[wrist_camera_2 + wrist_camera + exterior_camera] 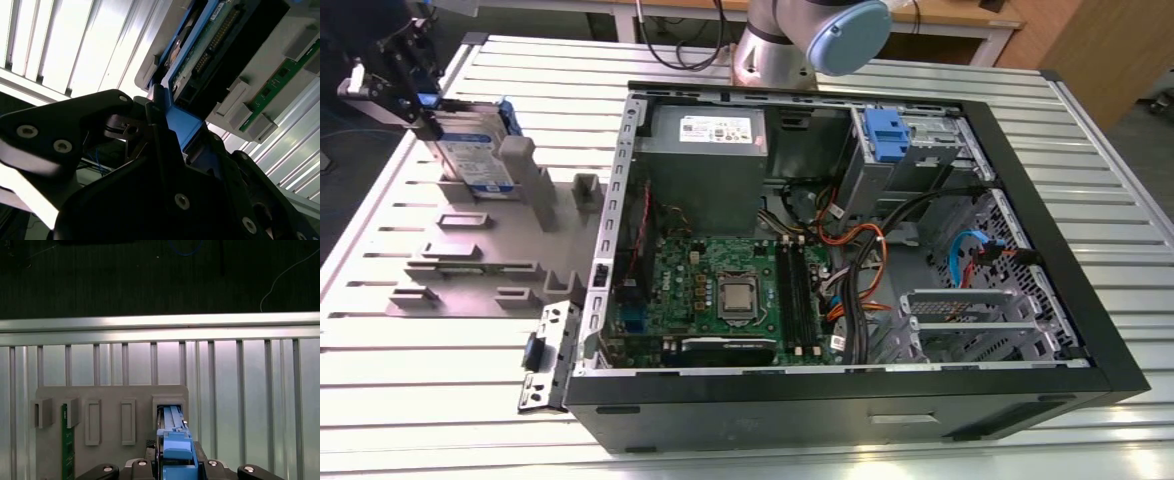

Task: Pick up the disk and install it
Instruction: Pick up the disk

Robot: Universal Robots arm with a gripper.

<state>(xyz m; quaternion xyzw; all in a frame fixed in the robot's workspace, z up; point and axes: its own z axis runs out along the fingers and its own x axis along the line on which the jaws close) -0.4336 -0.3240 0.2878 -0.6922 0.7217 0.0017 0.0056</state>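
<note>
The disk (pixel 470 160) stands on edge in a slot of the grey fixture plate (pixel 467 265), at the exterior view's left, with its white-and-blue label facing out. My gripper (pixel 416 100) sits on the disk's upper end. In the first wrist view the disk's blue rail (pixel 175 440) runs between my gripper's (pixel 176 462) fingers, and its far end is still in the slot. The second wrist view shows the disk's circuit board side (pixel 217 40), and the gripper (pixel 182 127) is shut on its blue rail.
The open computer case (pixel 1067 180) lies flat on the slatted aluminium table (pixel 400 400), to the exterior view's right of the fixture. A blue drive bracket (pixel 887 135) sits in the case's bay. A green memory stick (pixel 65 440) stands in another fixture slot.
</note>
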